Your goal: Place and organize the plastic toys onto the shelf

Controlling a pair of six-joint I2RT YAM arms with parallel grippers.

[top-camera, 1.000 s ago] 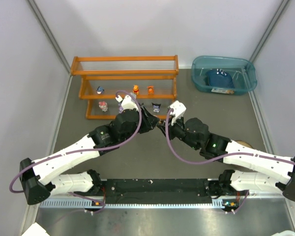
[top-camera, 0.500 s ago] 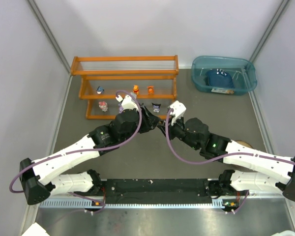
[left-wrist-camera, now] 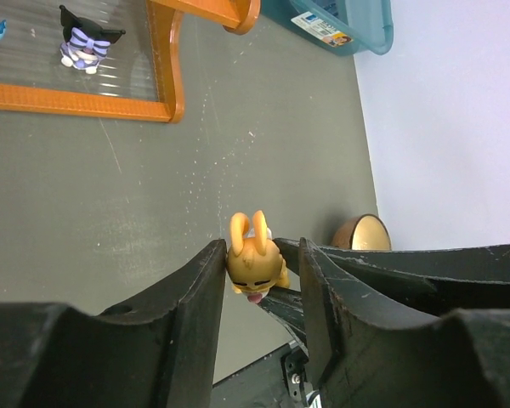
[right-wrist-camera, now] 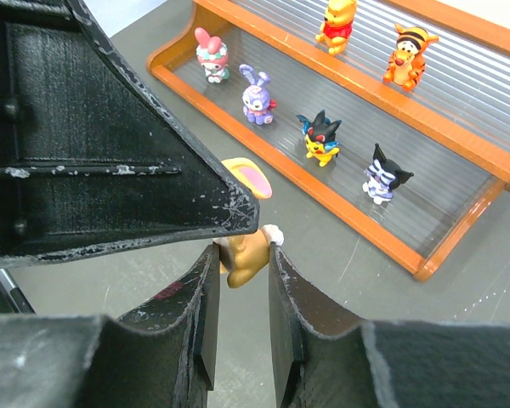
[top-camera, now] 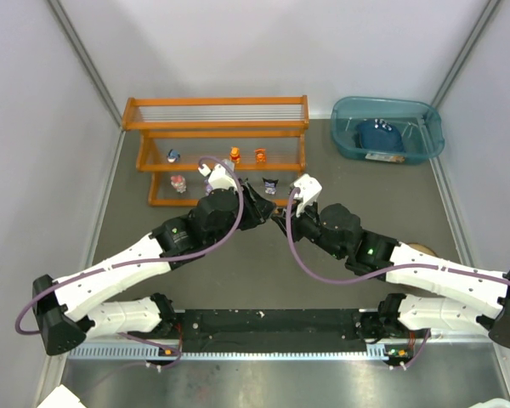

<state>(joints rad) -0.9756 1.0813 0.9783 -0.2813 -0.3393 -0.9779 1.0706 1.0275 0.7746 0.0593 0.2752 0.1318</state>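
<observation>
A yellow long-eared bunny toy (left-wrist-camera: 253,259) hangs above the table between both grippers. My right gripper (right-wrist-camera: 242,255) is shut on its body (right-wrist-camera: 248,252). My left gripper (left-wrist-camera: 259,251) stands open round its head: one finger touches it and a gap shows at the other. In the top view the two grippers meet (top-camera: 274,212) in front of the orange shelf (top-camera: 217,127). Several toys stand on its lower tiers: a pink-and-white one (right-wrist-camera: 210,64), a purple one (right-wrist-camera: 255,96), a black-and-yellow one (right-wrist-camera: 322,138), a black-and-white one (right-wrist-camera: 384,174) and two orange ones (right-wrist-camera: 337,21) on the tier above.
A teal bin (top-camera: 348,106) holding a dark blue item (top-camera: 378,136) sits at the back right. A small round brown dish (left-wrist-camera: 363,232) lies on the table to the right. Grey walls close in on both sides.
The left arm has barely moved. Both grippers stay together round the bunny toy.
</observation>
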